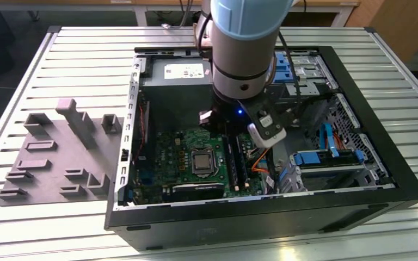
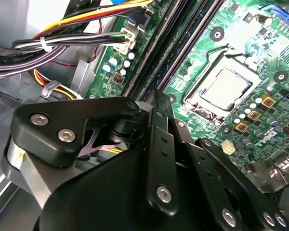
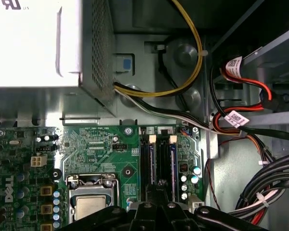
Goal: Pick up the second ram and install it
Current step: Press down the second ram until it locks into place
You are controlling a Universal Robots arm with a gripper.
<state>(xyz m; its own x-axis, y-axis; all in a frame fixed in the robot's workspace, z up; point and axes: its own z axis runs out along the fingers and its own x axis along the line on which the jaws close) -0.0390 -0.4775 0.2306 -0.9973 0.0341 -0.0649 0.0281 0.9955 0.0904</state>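
Gripper is reaching down inside the open computer case, hanging directly over the bank of long black memory slots on the green motherboard. It is shut, but whether it is clamped on anything thin cannot be told. In the second wrist view the gripper is pointing its narrow dark tip at the same slots, with the processor socket lying just beside them. A long, thin dark strip, apparently an empty slot, is lying lengthwise in the slot bank, running straight out from the gripper tip between two bluish-edged ram sticks. Whether they are fully seated cannot be told. Bundled cables are crossing the case wall beyond the slots, next to the perforated metal power supply. In the exterior view the arm is reaching down into the case. A grey holder block is sitting well apart on the slatted table, toward the exterior view's left.
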